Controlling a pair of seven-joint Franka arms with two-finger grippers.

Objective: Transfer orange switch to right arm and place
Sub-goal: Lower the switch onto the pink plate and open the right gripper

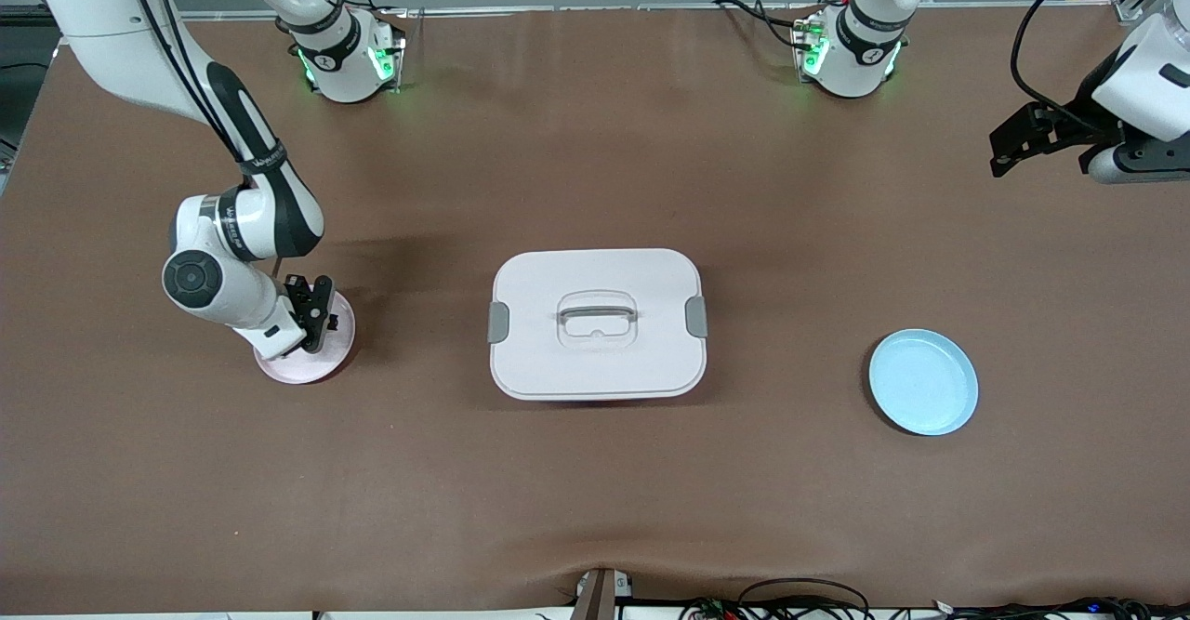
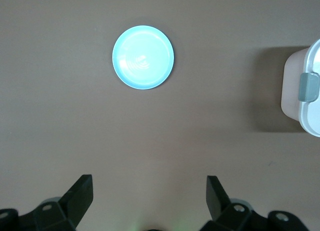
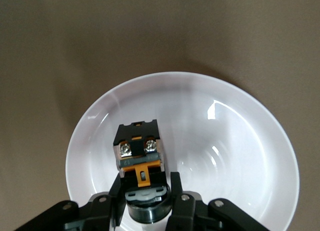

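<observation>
Currently right gripper [image 1: 321, 313] is clamped on the switch [image 3: 139, 153], low over the pink plate [image 1: 337, 357] at the right arm's end. Left gripper [image 2: 149, 193] waits high over the left arm's end, fingers spread, holding nothing. Lidded box [image 1: 596, 323] sits mid-table between the plates, blue plate [image 1: 923, 382] toward the left arm's end.

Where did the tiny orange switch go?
The small black-and-orange switch is gripped in the right end effector, low over the round pink plate at the right arm's end of the table.
</observation>
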